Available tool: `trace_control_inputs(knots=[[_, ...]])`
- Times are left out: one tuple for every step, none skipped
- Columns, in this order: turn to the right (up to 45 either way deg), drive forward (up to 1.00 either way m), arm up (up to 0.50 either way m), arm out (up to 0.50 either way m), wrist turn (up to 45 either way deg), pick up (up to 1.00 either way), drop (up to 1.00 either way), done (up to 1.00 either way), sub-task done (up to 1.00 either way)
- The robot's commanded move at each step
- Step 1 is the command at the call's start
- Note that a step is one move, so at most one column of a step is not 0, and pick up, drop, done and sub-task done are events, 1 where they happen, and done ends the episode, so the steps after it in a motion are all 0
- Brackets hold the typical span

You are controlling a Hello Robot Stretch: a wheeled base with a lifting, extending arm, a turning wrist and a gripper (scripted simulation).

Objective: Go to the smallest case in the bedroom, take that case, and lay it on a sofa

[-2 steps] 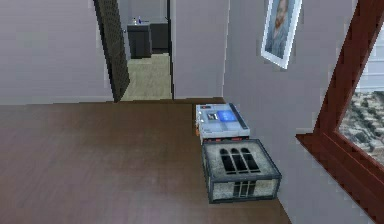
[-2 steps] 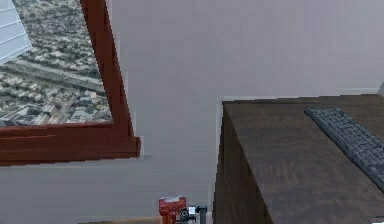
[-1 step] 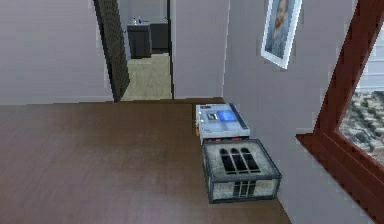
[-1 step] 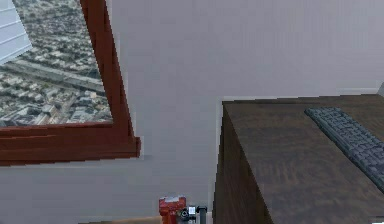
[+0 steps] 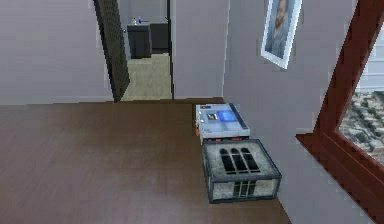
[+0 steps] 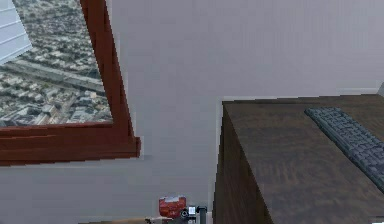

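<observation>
Mix-up risk on the floor by the right wall.
White-and-blue case (image 5: 220, 122) looked the smaller and lay just beside the grey slotted case (image 5: 240, 172), which sat nearer. A reach might have taken the wrong one or shoved either against that wall. Claw's width and load could not be told.

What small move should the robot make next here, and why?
Probably a short roll forward with a slight turn toward the forward view's right. Two boxy things sit on the brown floor by the wall there: a dark grey box nearer, a white and blue box behind it. Getting closer would help judge which is smaller.
</observation>
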Motion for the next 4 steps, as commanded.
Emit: trace_control_inputs(knots=[[0.0, 0.00, 0.00, 0.00, 45.0, 0.00, 0.00, 0.00, 0.00], [0.0, 0.00, 0.00, 0.00, 21.0, 0.00, 0.00, 0.00, 0.00], [0.0, 0.00, 0.00, 0.00, 0.0, 1.00, 0.00, 0.00, 0.00], [0.0, 0.00, 0.10, 0.00, 0.0, 0.00, 0.00, 0.00, 0.00]])
